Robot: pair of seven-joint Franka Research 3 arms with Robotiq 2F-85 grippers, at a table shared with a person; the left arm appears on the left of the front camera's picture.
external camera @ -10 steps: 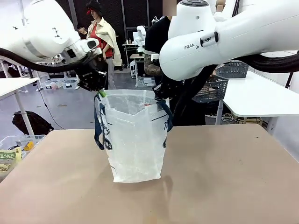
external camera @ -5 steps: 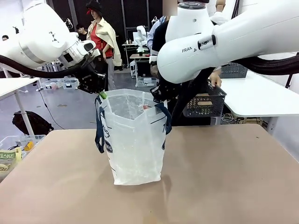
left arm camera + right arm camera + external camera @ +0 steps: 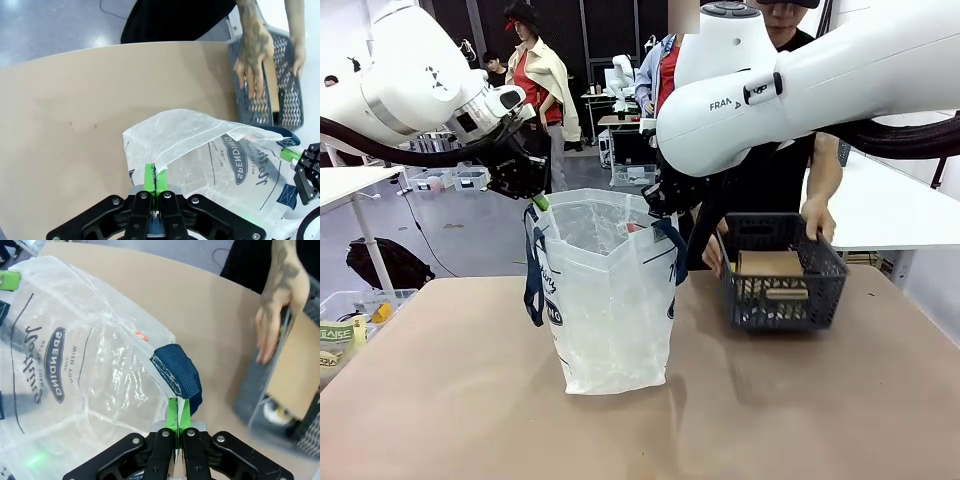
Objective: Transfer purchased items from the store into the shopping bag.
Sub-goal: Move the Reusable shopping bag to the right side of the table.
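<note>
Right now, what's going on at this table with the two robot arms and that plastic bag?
Both arms hold the tall translucent white plastic shopping bag with navy handles open on the tan table: the left gripper is shut on one side of its rim, the right gripper on the opposite side. Beside it, a person's hands hold a dark grey mesh basket with a flat tan cardboard box inside.

"SPENDING" on shopping bag (image 3: 240,162) ("FRA" on arm (image 3: 765,115))
</note>
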